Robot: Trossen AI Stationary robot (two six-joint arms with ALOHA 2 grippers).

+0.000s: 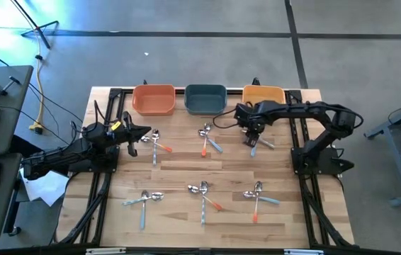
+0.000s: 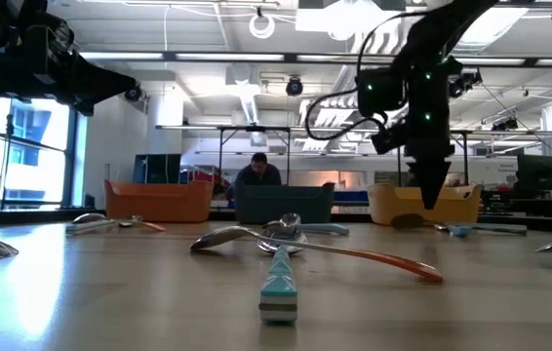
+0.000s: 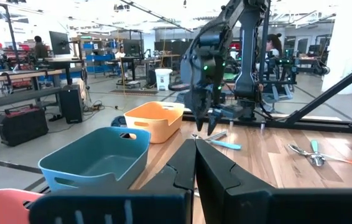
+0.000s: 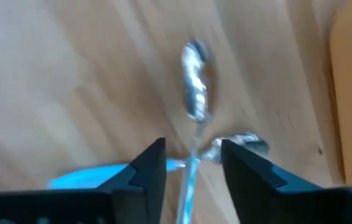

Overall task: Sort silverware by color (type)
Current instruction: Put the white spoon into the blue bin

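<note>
right gripper (image 1: 252,139): poised over the silverware cluster near the far right corner of the tabletop, just in front of the yellow bowl (image 1: 263,94); fingers spread, nothing pinched yet.
target: plain silver spoon (image 4: 194,93) lies directly below, between the two spread fingers (image 4: 148,163) in the right wrist view; handle runs back toward the wrist, bowl end points away.
long axis: spoon handle passes through the finger gap roughly at right angles to the closing direction, so a pinch across the handle is judged feasible.
neighbours: a light blue handle (image 4: 89,176) and a second metal head (image 4: 241,143) touch or cross the spoon at the gap; a stray double pick is judged a risk.
height: in the low view the right gripper tip (image 2: 430,190) appears just above the tabletop; contact cannot be told.
nearer arm: right arm is at this cluster; left arm is well apart.
left gripper (image 1: 144,133): parked near the left edge of the tabletop, beside the cluster in front of the orange bowl (image 1: 153,99); fingers pressed together in its wrist view, nothing held.
other silverware: clusters in front of the teal bowl (image 1: 205,98) and three along the near edge, all unsorted; bowls appear empty.
next move (judged): lower slightly, close on the silver handle only.
</note>
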